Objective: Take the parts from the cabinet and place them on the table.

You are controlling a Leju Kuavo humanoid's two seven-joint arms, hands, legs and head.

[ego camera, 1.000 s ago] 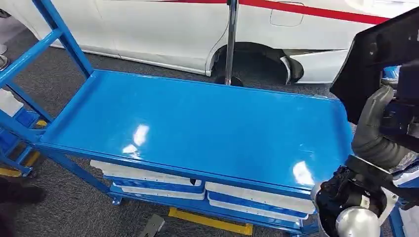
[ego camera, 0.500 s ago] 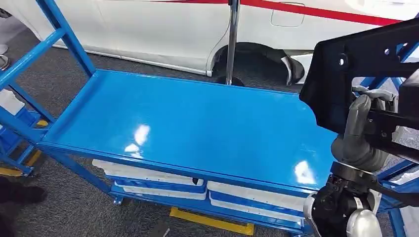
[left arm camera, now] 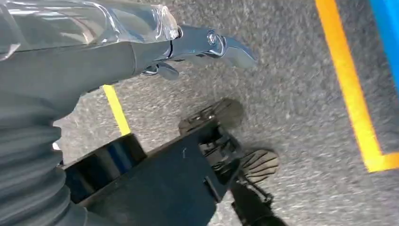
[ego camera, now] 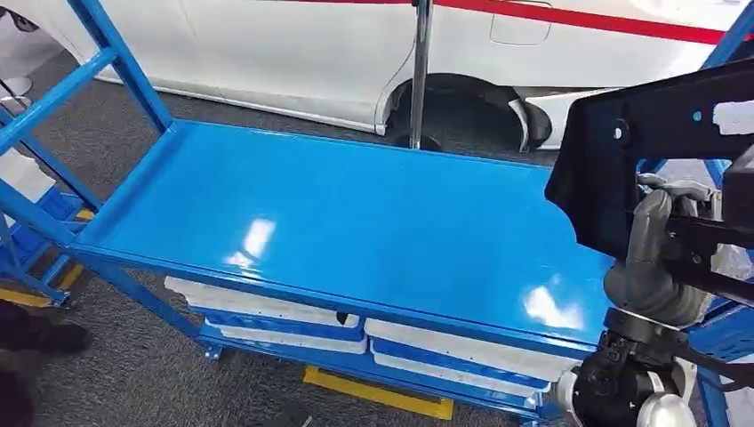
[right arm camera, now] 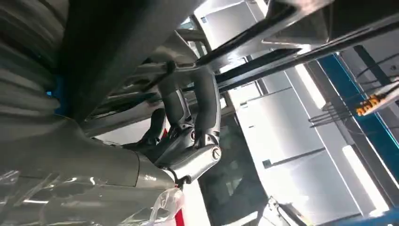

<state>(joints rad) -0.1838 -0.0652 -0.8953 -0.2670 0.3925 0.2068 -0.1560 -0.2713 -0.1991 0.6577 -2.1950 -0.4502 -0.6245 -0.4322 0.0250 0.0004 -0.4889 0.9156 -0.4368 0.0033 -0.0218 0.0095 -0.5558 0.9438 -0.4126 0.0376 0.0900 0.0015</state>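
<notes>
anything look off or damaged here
Nothing looks spilled or broken. The blue table top is bare and glossy, with white trays stacked level on the shelf beneath. The right hand holds a black part tilted, overhanging the table's right end, not yet set down.

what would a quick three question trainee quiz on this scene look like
1. True or false: the blue table top already has a part lying on it.
2. Which hand holds the black part? A) left B) right
3. What stands behind the table?

Key: 1. False, its top is bare. 2. B, the right hand grips it beside the table's end. 3. A white car.
</notes>
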